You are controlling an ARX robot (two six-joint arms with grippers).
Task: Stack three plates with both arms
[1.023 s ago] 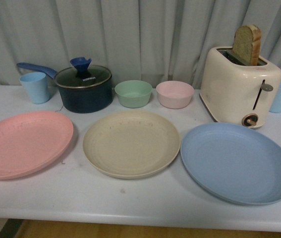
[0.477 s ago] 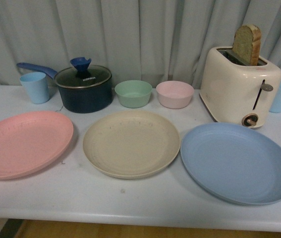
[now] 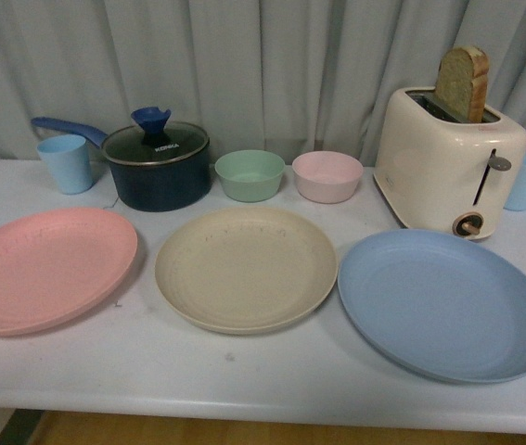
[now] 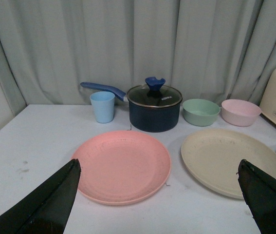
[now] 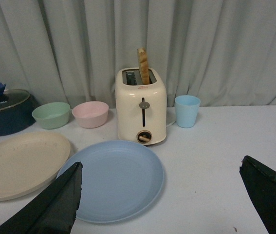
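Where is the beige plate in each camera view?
Front: beige plate in the middle, between pink plate and blue plate.
Left wrist: beige plate next to the pink plate.
Right wrist: beige plate, partly cut off by the frame, next to the blue plate.
Shared landmark: pink bowl, just behind the beige plate in all three.
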